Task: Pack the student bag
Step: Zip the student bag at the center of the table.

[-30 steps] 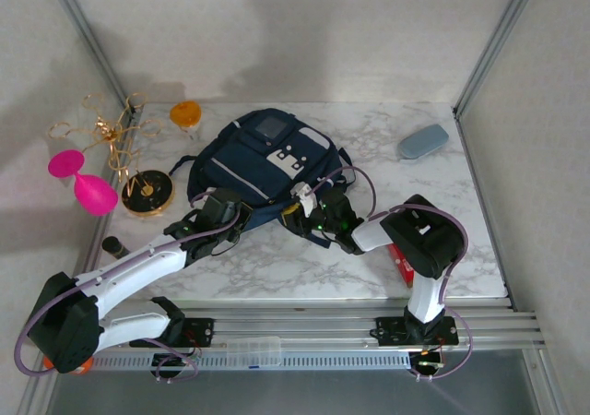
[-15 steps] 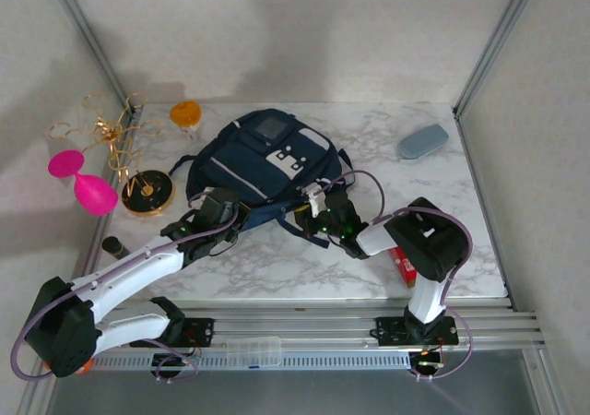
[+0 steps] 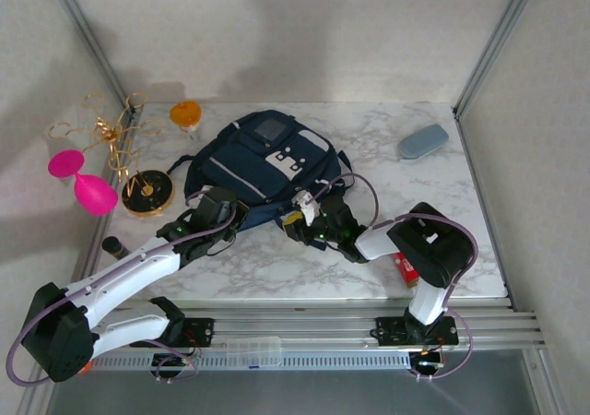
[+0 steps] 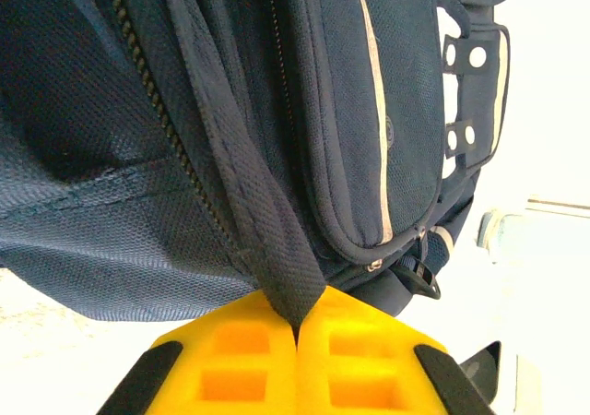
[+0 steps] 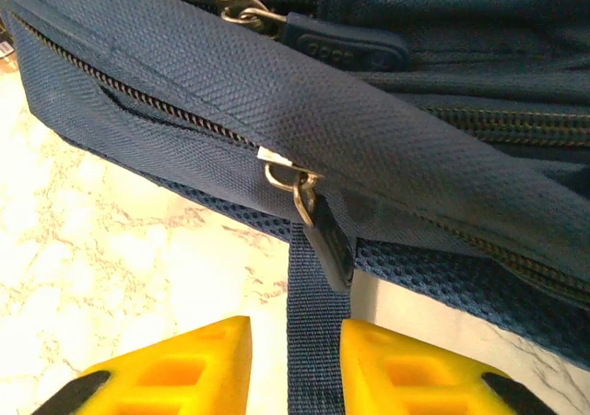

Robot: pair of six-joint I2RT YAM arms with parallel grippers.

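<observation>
The student bag [image 3: 263,161] is a navy backpack with white trim, lying flat in the middle of the marble table. At the bag's near left corner, my left gripper [image 3: 219,210] is shut on its fabric edge beside the zipper. The left wrist view shows the yellow fingers [image 4: 240,360] pinching that edge at the bag's near side. My right gripper [image 3: 301,218] is at the bag's near edge and stands open [image 5: 295,341]. A blue strap [image 5: 312,341] runs loose between its fingers. A zipper pull [image 5: 324,235] hangs from the closed zipper just ahead.
A grey-blue case [image 3: 422,141] lies at the back right and a red box [image 3: 402,266] beside the right arm. On the left are an orange-lidded jar [image 3: 185,115], a gold wire stand [image 3: 115,134], a round black-and-gold dish [image 3: 147,192] and a pink object [image 3: 81,180].
The right gripper shut, then opened, and shifted slightly left along the bag's near edge. The left gripper kept its hold on the bag's fabric edge.
</observation>
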